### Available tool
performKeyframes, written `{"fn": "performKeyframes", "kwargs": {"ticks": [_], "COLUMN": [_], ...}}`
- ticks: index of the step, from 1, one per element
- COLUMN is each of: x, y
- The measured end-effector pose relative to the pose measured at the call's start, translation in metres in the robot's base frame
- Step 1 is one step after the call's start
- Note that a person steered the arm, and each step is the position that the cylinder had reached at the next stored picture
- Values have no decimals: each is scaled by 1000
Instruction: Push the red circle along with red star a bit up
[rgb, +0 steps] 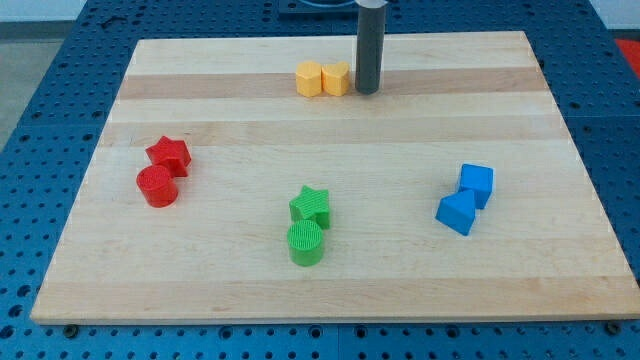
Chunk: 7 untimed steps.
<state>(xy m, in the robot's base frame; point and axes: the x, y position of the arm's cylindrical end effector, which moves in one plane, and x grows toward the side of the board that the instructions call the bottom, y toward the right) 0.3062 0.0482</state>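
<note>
A wooden board (330, 270) fills most of the frame, its grain running left to right in pale bands. Nearest the view's bottom, just left of centre, a green cylinder (305, 243) sits touching a green star (311, 205) directly above it. At lower right, a blue triangular block (457, 213) rests against a blue cube (477, 184), the cube slightly higher and to the right. At middle left lie the task's pieces: the red circle (157, 187), an upright cylinder, with the red star (169, 154) touching it just above and to the right. Further up, near the board's top edge and around centre, two yellow blocks (322, 78) stand side by side, touching; their exact shapes are hard to make out. The arm shows only as a straight dark rod coming down vertically from the top of the frame. It carries no jaws. Its tip (367, 92) rests on the board just right of the yellow pair, well apart from the red pieces. Around the board runs a blue perforated table (40, 100)
</note>
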Motion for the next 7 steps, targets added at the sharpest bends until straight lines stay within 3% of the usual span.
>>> {"fn": "performKeyframes", "kwargs": {"ticks": [2, 5, 7], "x": [9, 107, 174], "y": [-1, -73, -159]}}
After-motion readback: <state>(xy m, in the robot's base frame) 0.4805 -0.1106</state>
